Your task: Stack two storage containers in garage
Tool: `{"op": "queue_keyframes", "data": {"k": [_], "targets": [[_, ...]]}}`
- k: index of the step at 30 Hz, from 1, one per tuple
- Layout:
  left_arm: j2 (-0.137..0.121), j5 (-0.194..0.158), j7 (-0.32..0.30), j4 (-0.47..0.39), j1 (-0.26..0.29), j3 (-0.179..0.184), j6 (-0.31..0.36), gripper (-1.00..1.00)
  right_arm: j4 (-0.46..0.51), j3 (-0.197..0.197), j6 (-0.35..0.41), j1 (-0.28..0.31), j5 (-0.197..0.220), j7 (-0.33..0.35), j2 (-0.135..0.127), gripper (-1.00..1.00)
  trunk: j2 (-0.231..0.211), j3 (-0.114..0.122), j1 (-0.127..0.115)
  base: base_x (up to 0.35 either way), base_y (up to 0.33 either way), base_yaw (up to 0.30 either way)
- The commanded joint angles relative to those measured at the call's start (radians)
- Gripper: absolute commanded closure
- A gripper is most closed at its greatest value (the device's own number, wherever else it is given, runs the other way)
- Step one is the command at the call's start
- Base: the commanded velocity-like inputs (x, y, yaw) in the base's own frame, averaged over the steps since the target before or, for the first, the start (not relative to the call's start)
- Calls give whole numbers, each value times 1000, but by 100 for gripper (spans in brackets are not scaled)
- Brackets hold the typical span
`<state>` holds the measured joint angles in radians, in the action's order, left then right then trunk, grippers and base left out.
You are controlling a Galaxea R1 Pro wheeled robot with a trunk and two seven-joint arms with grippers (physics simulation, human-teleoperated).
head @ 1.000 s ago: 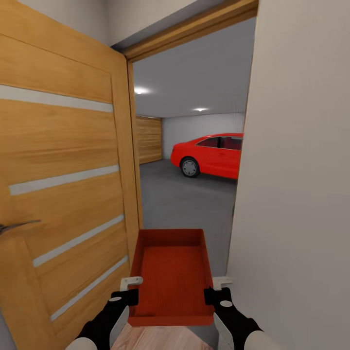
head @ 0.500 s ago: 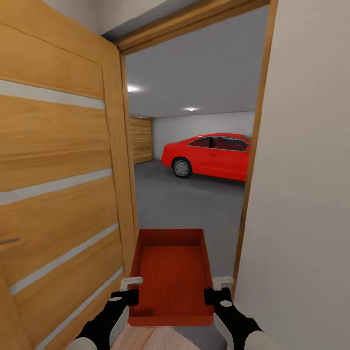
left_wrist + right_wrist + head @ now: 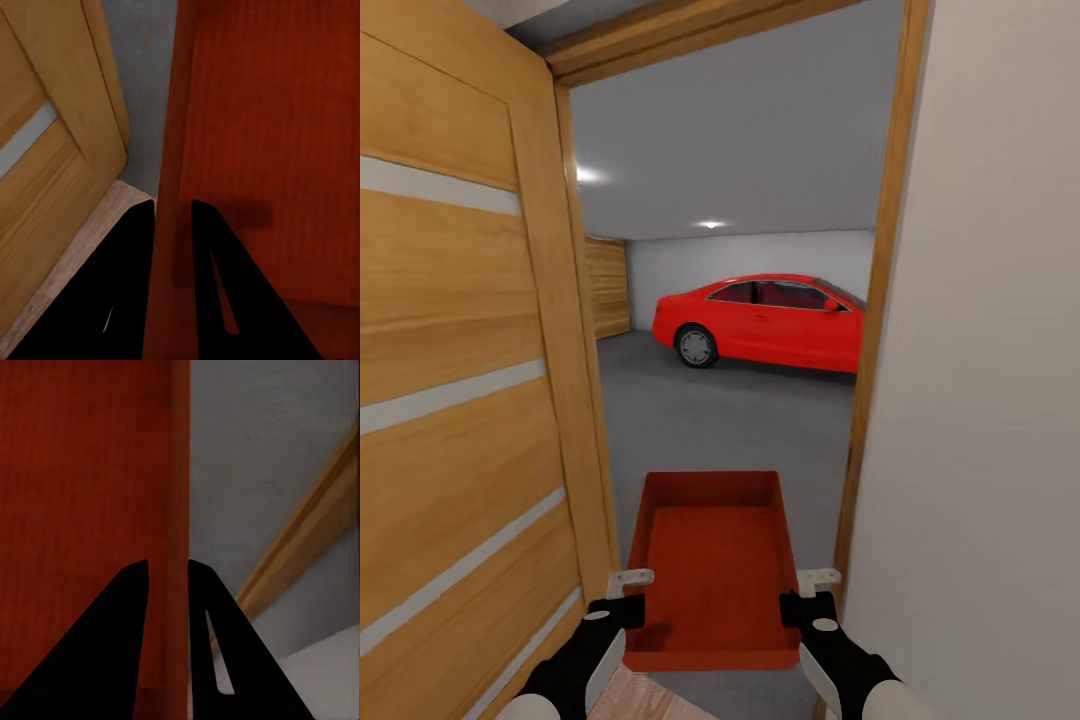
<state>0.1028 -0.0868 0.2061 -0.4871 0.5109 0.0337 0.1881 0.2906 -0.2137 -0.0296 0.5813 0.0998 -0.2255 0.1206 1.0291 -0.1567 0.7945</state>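
Note:
I carry one orange-red storage container (image 3: 712, 565), open-topped and empty, held level in front of me in the doorway to the garage. My left gripper (image 3: 628, 598) is shut on its left wall (image 3: 171, 150), one finger on each side. My right gripper (image 3: 802, 598) is shut on its right wall (image 3: 178, 495) the same way. Through the opening lies the garage's dark grey floor (image 3: 730, 420) with the shiny red car (image 3: 765, 322) parked at the back right.
An open orange wooden door (image 3: 460, 400) stands close on my left. The wooden door frame (image 3: 870, 330) and a white wall (image 3: 990, 400) are close on my right. A strip of light wood flooring (image 3: 650, 703) lies beneath the container's near edge.
The view has advanced into the doorway and turned; the door slid left, its handle left the picture, and more of the car and garage floor shows. Both grippers still hold the container.

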Motion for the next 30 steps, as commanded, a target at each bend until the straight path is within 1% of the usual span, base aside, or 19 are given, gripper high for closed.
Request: {"op": "queue_keyframes", "data": {"k": [1, 6, 19, 30], "targets": [[0, -68, 4, -2, 0, -18, 8, 100, 2, 32, -57, 2, -5, -11, 1, 100, 1, -1, 1, 245, 229, -282], [0, -68, 4, -2, -1, -19, 8, 100, 2, 31, -58, 2, -5, -11, 1, 100, 1, -1, 1, 246, 253, -222], [0, -68, 4, -2, 0, -19, 8, 100, 2, 32, -56, 2, -5, -11, 0, 100, 1, -1, 1, 246, 266, -18], [0, -68, 4, -2, -1, -19, 8, 100, 2, 33, -56, 2, -3, -11, 1, 100, 1, -1, 1, 245, 267, -253]]}}
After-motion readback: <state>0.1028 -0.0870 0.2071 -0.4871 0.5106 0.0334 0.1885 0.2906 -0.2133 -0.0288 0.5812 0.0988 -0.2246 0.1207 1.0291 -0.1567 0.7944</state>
